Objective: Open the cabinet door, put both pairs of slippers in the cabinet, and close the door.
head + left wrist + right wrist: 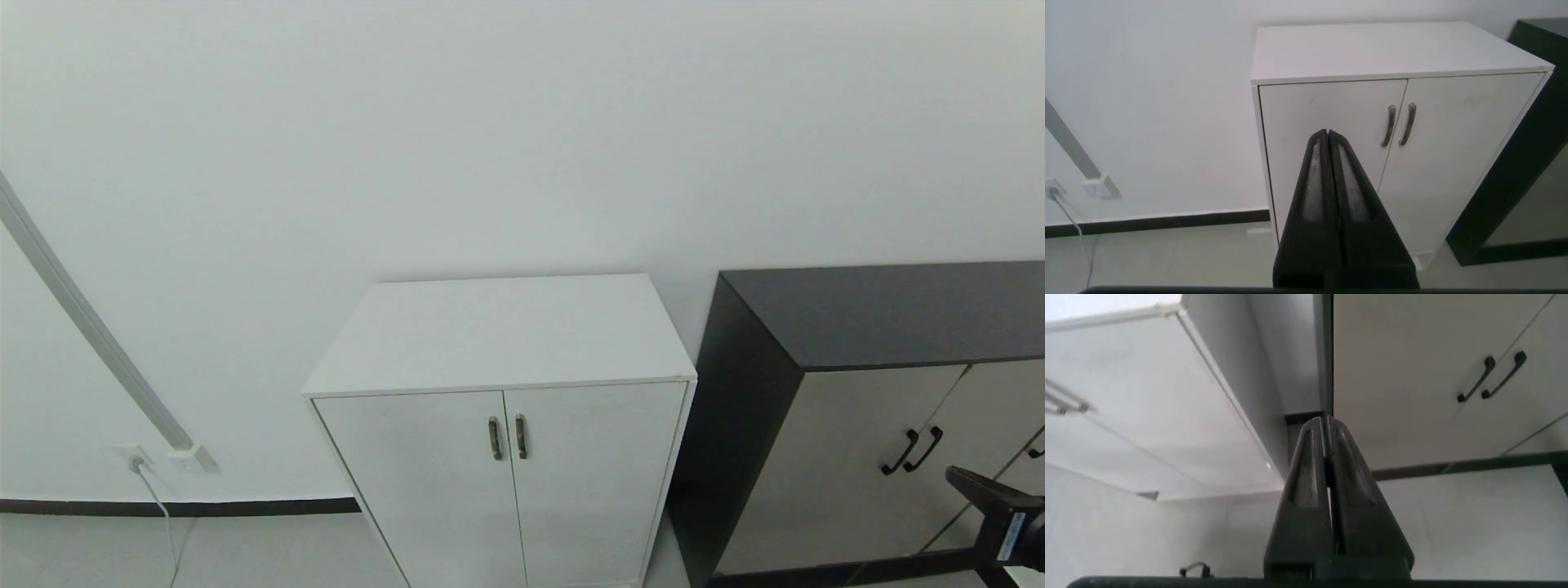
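Note:
The white cabinet (500,408) stands against the wall with both doors closed, and its two metal handles (507,438) meet at the centre seam. In the left wrist view my left gripper (1328,137) is shut with nothing in it, held in front of the left door (1331,155), a little way short of the handles (1400,125). My right gripper (1328,423) is also shut and holds nothing. It hangs low in front of the dark cabinet's doors. Its tip (957,477) enters the head view at the lower right.
A black cabinet (857,318) with grey doors and black handles (913,451) stands close on the right of the white one. A wall socket with a plugged cable (135,461) sits low on the left wall. Pale floor lies in front.

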Controlling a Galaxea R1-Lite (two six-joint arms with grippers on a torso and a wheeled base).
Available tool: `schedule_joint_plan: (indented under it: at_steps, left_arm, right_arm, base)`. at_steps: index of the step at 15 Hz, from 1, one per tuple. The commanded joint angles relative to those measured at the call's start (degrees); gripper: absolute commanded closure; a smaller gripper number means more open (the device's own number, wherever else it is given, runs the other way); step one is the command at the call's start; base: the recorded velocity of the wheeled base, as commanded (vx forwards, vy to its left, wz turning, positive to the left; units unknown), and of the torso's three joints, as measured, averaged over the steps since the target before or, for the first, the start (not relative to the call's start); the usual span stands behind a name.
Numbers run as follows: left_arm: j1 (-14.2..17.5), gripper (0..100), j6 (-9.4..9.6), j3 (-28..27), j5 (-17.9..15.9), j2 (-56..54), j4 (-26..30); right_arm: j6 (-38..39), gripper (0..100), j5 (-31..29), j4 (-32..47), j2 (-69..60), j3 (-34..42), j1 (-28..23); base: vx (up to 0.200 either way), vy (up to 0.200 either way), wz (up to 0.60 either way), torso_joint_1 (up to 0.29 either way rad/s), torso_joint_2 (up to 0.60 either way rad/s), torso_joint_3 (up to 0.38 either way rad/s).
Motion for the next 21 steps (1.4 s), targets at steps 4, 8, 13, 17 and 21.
schedule_joint_plan:
  at_steps: [4,8,13,17,21]
  left_arm:
    - [0.0,100,0.0,0.0,0.0,0.1,-0.1]
    - [0.0,100,0.0,0.0,0.0,0.1,0.0]
    - [0.0,100,-0.09,0.0,0.1,0.1,-0.1]
    - [0.0,100,-0.09,0.0,0.2,0.1,-0.1]
    - [0.0,100,-0.09,0.0,0.1,0.1,-0.1]
  right_arm:
    - [-2.7,100,1.8,18.7,-21.0,0.0,0.1]
    - [-2.9,100,3.5,32.2,-30.7,-0.1,0.5]
    - [-2.8,100,4.8,45.9,-39.8,0.0,0.9]
    - [-2.8,100,4.7,53.4,-44.8,0.0,3.9]
    - [-2.7,100,4.5,54.5,-46.0,-0.1,4.2]
  base:
    - [0.0,0.0,0.0,0.0,0.0,0.0]
    - [0.0,0.0,0.0,0.0,0.0,0.0]
    - [0.0,0.0,0.0,0.0,0.0,0.0]
    - [0.0,0.0,0.0,0.0,0.0,0.0]
    - [0.0,0.0,0.0,0.0,0.0,0.0]
